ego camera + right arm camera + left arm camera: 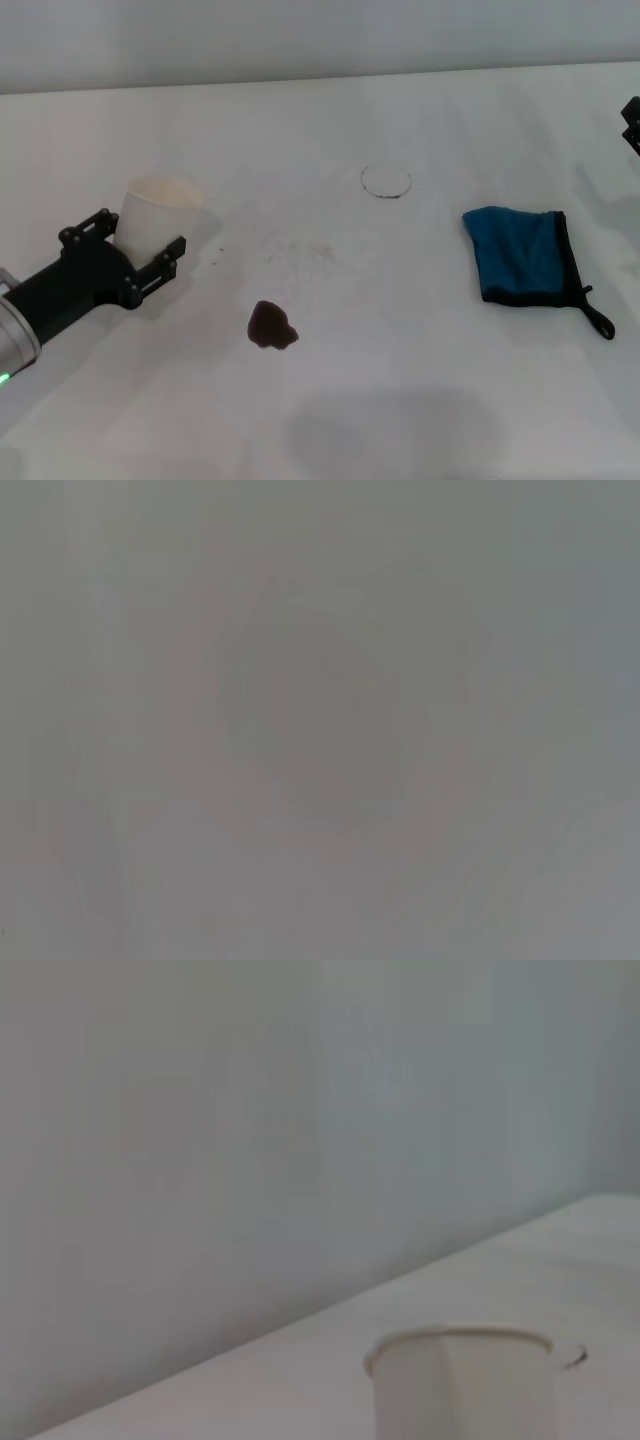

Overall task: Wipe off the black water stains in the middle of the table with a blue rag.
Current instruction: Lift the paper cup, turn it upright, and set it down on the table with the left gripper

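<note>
Head view, near to far. Nearest on the white worktop (420,400): brownish-black blob (271,326), the main part of the black water stains, left of centre and untouched. Slightly farther, far left: left gripper (128,243), fingers closed on a pale paper cup (156,215), one each side, holding it. Left wrist view shows the cup rim and upper wall, none of that arm's own fingers. At about the same depth, right side: blue rag (523,256), folded, black edging, black loop at its near-right corner, lying flat, well apart from the blob and from both grippers. Farther, centre: thin dark ring outline (385,181), the 2nd stain mark, also intact. Far right edge: only a dark sliver of the right gripper (632,122) shows; finger state can't be told. Right wrist view shows nothing identifiable.

Progress (judged): wiping not begun. Rag not picked up, both stain marks present. Remaining: grasp rag, carry to centre, wipe blob and ring.
</note>
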You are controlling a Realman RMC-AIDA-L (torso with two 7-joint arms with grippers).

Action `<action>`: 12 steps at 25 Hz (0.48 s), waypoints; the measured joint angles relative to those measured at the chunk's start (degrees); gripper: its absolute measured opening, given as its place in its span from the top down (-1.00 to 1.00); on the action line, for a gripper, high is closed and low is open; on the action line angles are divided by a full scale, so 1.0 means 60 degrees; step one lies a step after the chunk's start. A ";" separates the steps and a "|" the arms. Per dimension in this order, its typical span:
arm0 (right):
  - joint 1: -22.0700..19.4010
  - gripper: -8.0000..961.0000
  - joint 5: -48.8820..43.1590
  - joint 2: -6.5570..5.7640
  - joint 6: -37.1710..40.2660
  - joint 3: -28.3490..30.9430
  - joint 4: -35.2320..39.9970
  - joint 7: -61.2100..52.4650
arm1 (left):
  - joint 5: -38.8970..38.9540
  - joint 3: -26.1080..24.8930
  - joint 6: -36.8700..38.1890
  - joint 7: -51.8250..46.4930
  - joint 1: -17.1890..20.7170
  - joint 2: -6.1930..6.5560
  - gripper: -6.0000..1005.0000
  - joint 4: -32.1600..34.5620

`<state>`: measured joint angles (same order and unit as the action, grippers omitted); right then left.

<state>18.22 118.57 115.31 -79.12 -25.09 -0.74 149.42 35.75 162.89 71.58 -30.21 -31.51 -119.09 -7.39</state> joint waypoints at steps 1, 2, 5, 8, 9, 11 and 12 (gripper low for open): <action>-0.0004 -0.79 0.0000 0.0000 0.0008 -0.0012 0.0002 0.0003 | 0.0079 -0.0004 -0.0194 0.0307 0.0066 -0.0001 -0.32 0.0160; -0.0006 -0.79 0.0000 -0.0007 0.0003 -0.0012 0.0007 0.0003 | 0.0156 -0.0006 -0.0355 0.0573 0.0126 -0.0001 -0.32 0.0289; -0.0040 -0.79 0.0000 -0.0025 -0.0087 0.0020 0.0075 -0.0026 | 0.0419 -0.0008 -0.0933 0.1422 0.0241 -0.0001 -0.32 0.0727; -0.0067 -0.79 0.0000 -0.0028 -0.0117 -0.0008 0.0124 -0.0061 | 0.0636 -0.0007 -0.1265 0.1885 0.0298 -0.0011 -0.33 0.1027; -0.0074 -0.79 0.0000 -0.0029 -0.0120 -0.0018 0.0124 -0.0065 | 0.0666 -0.0008 -0.1296 0.1968 0.0311 -0.0014 -0.33 0.1083; -0.0104 -0.79 0.0000 -0.0036 -0.0122 -0.0012 0.0134 -0.0071 | 0.0695 -0.0006 -0.1334 0.2135 0.0360 -0.0034 -0.33 0.1170; -0.0118 -0.79 0.0000 -0.0039 -0.0126 0.0001 0.0138 -0.0073 | 0.0705 -0.0005 -0.1337 0.2163 0.0374 -0.0038 -0.33 0.1183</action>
<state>17.52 118.57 115.08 -79.88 -25.09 0.09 148.98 39.98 162.86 63.55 -17.23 -29.26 -119.32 -0.29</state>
